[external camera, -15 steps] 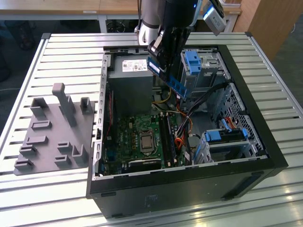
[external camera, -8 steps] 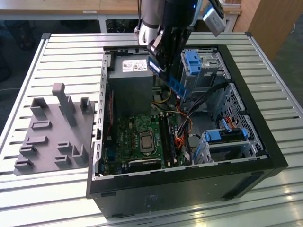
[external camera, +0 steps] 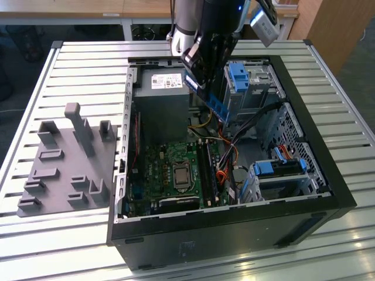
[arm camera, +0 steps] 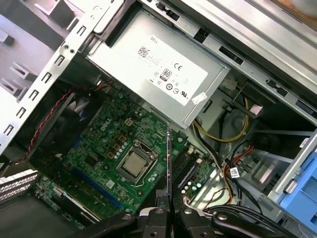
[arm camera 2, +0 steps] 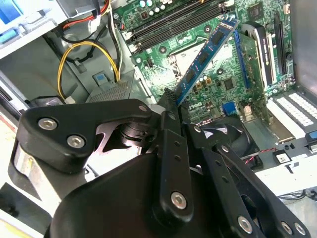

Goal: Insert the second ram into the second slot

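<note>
- Hand (external camera: 198, 81): black multi-link hand at the end of the arm, poised above the open computer case (external camera: 234, 234). Its fingers (arm camera: 157, 216) are closed tight on the second ram, one on each face of the stick.
- Second ram (external camera: 214, 105): long, flat blue memory stick held in the air inside the upper part of the case, clear of the board below. In the exterior view it is tilted, with its lower end towards the exterior view's right. It lies between the power supply (external camera: 161, 111) and the upper light-blue drive-bay clip (external camera: 237, 75).
- Second ram (arm camera 2: 205, 52) in the second wrist view: it reaches away from the hand (arm camera 2: 171, 101), and dark chips show along its face.
- Second ram (arm camera: 169, 158) in the first wrist view: seen edge-on as a thin dark line rising from the hand (arm camera: 171, 212).
- Motherboard (external camera: 158, 170): green board on the floor of the case, below the stick and apart from it.
- Memory slots (external camera: 208, 170): long black parallel slots just beside the processor socket (external camera: 180, 174). The stick hangs above them without touching. Whether any slot is already filled cannot be told.
- Fixture tray (external camera: 64, 170): grey moulded tray with upright posts, on the exterior view's left of the case.
- Counter (external camera: 82, 70): slatted metal surface carrying the case and the tray.
</note>
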Controlling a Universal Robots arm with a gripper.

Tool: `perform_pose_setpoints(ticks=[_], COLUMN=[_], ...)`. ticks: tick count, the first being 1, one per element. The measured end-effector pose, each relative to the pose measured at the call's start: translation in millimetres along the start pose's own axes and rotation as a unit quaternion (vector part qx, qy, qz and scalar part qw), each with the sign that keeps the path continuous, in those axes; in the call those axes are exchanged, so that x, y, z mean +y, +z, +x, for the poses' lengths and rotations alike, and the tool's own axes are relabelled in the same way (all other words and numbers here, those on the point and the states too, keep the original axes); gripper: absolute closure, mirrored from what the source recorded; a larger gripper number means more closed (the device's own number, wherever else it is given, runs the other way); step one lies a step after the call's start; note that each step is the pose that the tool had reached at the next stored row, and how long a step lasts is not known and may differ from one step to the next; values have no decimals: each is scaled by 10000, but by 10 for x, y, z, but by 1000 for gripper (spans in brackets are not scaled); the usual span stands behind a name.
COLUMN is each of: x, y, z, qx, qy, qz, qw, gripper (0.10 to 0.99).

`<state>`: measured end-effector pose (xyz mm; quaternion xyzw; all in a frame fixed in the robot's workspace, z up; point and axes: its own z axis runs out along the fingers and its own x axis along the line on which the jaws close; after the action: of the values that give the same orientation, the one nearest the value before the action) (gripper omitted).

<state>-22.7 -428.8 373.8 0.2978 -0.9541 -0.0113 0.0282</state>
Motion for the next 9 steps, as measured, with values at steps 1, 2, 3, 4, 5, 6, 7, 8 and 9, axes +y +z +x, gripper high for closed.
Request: perform_pose_setpoints(ticks=[1, 2, 3, 4, 5, 6, 7, 8, 9], x=[0, 0, 0, 0, 0, 0, 0, 0, 0], y=[0, 0, 0, 0, 0, 0, 0, 0, 0], z=[0, 0, 0, 0, 0, 0, 0, 0, 0], qx=[-1, -2, -3, -5, -6, -7, -8, -9, -10], qy=[34, 69, 106, 142, 175, 207, 236, 264, 293], qz=[-1, -3, -4, -6, -8, -9, -10, -12, -13], qw=[10000, 10000, 9999, 9999, 9998, 9998, 9997, 9996, 9996], gripper=[949, 949, 949, 949, 949, 949, 949, 949, 949])
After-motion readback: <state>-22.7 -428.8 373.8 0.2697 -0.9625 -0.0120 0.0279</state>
